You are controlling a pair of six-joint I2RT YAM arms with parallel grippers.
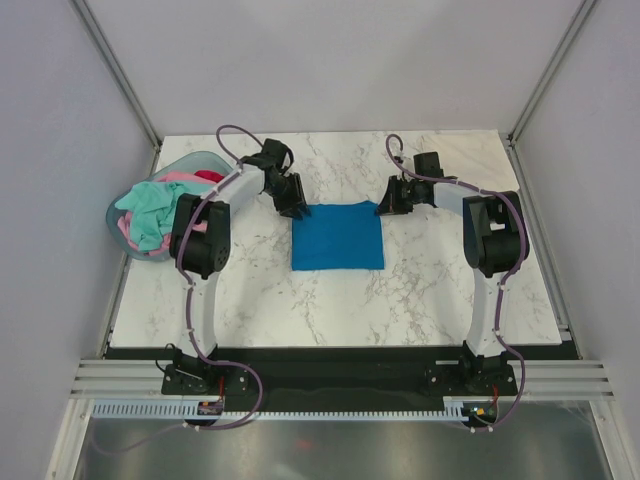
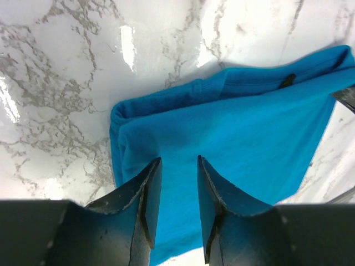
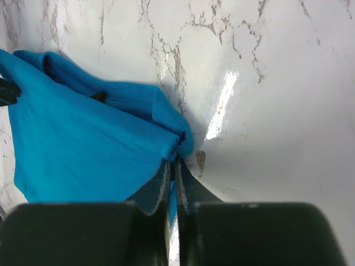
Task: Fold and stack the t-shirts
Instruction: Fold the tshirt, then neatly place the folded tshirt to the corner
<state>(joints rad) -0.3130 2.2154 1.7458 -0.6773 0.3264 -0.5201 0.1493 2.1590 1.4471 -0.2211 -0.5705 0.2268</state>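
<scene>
**Right corner pinched, left corner not yet taken**

The blue t-shirt (image 1: 338,237) lies flat on the desk (image 1: 430,290) as a folded panel. Its far edge runs straight across from one gripper to the other, and the rest of the cloth stretches back from that edge toward the arm bases.

The right gripper (image 3: 173,166) is clenched on the shirt's far right corner. In the right wrist view a small bunch of blue cloth is squeezed between the closed jaws, with the panel spreading away to that gripper's left. The left gripper (image 2: 178,166) sits at the opposite far corner with its jaws apart. In the left wrist view the fingers stand over the cloth and blue fabric shows in the gap between them, but nothing is pinched. The folded corner lies just ahead of the tips and slightly to their left.

So the coming move turns on that far edge. Each arm is equally near its own corner, but only the right has hold. The left would probably need to close on the cloth under its tips before both can carry the edge back toward the bases for the next fold.

Well out to the left gripper's left, the basket (image 1: 112,215) holds mint green (image 1: 150,205), pink (image 1: 180,178) and red (image 1: 210,176) shirts, heaped and unfolded.
</scene>
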